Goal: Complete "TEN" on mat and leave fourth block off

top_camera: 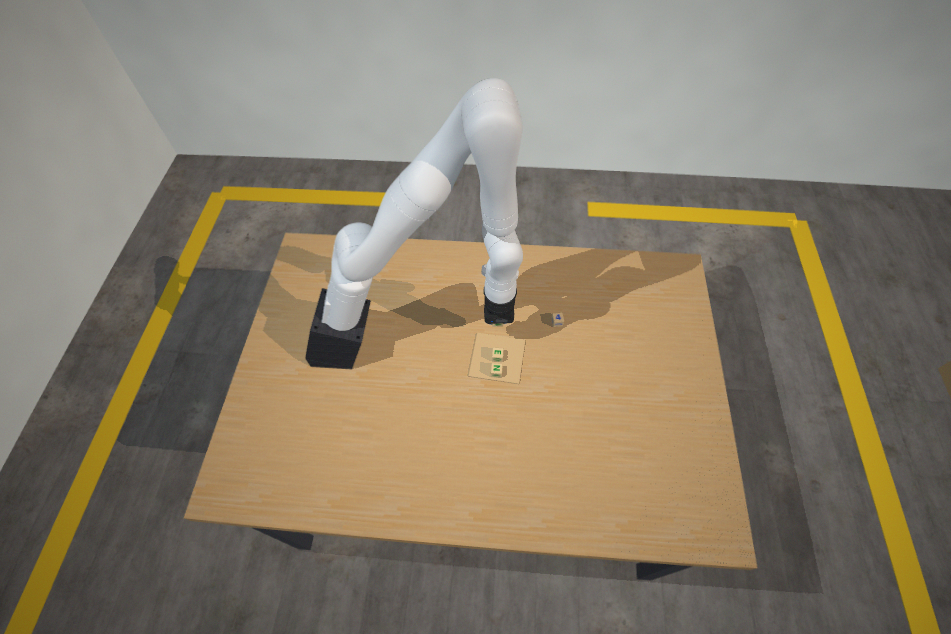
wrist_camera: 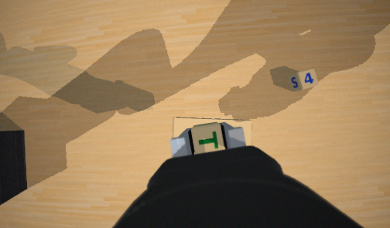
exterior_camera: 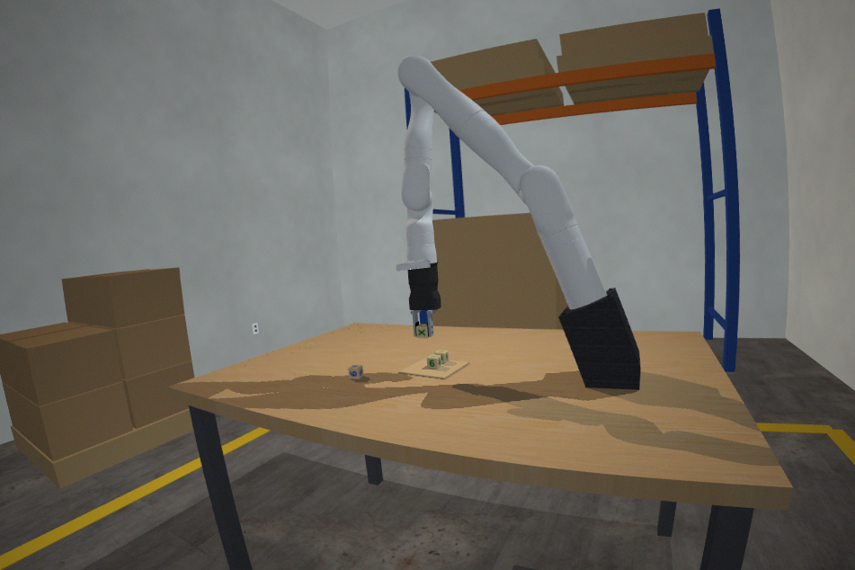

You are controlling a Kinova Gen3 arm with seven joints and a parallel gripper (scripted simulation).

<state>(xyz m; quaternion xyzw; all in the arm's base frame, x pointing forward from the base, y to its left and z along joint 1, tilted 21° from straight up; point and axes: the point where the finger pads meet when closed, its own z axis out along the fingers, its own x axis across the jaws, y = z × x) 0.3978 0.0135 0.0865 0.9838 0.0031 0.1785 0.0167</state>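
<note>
My gripper (wrist_camera: 206, 134) is shut on the T block (wrist_camera: 209, 139), a tan cube with a green T on its visible face. In the top and exterior views the gripper (top_camera: 498, 319) hangs a little above the far end of the tan mat (top_camera: 490, 358), and the held block (exterior_camera: 422, 330) shows a green X on its side. The E block (top_camera: 497, 351) and the N block (top_camera: 495, 369) lie on the mat side by side. In the wrist view only the mat's edge (wrist_camera: 182, 124) shows beside the fingers.
A fourth block with blue marks, S and 4, (wrist_camera: 303, 79) lies on the table off the mat, to the right in the top view (top_camera: 556, 318). The robot's black base (top_camera: 336, 337) stands at the table's left.
</note>
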